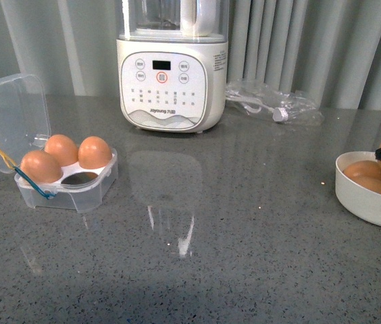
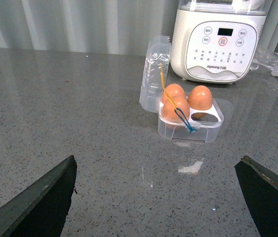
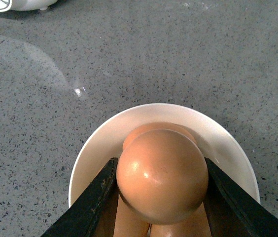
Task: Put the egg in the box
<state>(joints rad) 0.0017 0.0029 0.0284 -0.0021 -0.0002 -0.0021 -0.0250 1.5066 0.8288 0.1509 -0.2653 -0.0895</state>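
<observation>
The jaws of my right gripper (image 3: pixel 159 167) pinch the egg (image 3: pixel 162 183), one dark finger (image 3: pixel 97 197) pressed against each side. The egg sits over the white bowl (image 3: pixel 93 148) at the right end of the grey table (image 1: pixel 244 223), above more brown eggs (image 1: pixel 365 169) lying in that bowl. I cannot tell whether it touches them.

The jaws of my left gripper (image 2: pixel 157 163) are spread wide with nothing between them, hanging over bare table on the near side of the box (image 2: pixel 191 132).

The box stands well apart from the bowl, at the left end of the table, with its clear lid (image 1: pixel 13 116) swung up and back. Three eggs (image 1: pixel 62 150) fill three of its cells. The fourth cell (image 1: pixel 81 178), the near right one from the front, holds nothing. A white kitchen machine (image 1: pixel 171 84) stands behind, with a crumpled plastic bag (image 1: pixel 271 104) beside it.
</observation>
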